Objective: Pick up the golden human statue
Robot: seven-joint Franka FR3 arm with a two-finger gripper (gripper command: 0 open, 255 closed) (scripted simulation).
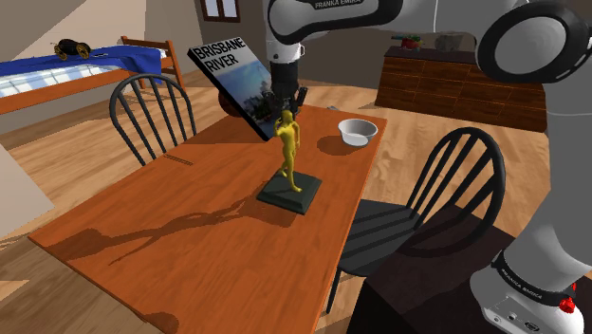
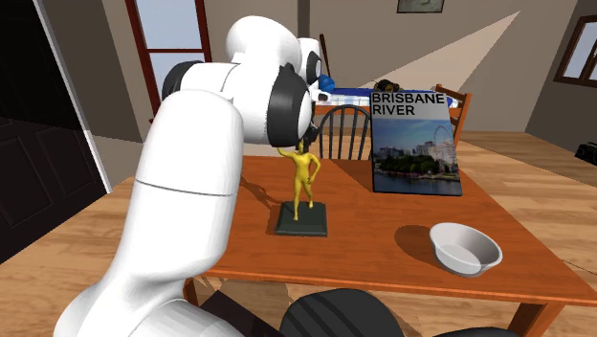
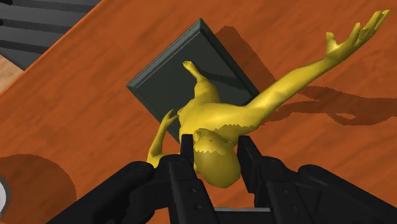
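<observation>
The gripper (image 3: 216,145) clasps the head of the yellow statue (image 1: 287,150).
Its fingers press it from both sides; the statue's dark base (image 1: 289,194) rests on the wooden table (image 1: 142,223).

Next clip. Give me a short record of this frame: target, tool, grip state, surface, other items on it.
target: golden-yellow human statue on a dark flat base, upright, base resting on the table
tool: black two-finger tool, at the statue's head from above
grip: fingers clasp the head on both sides; not lifted yet
surface: reddish-brown wooden table
others: white round bowl; "Brisbane River" picture book, standing on edge
</observation>
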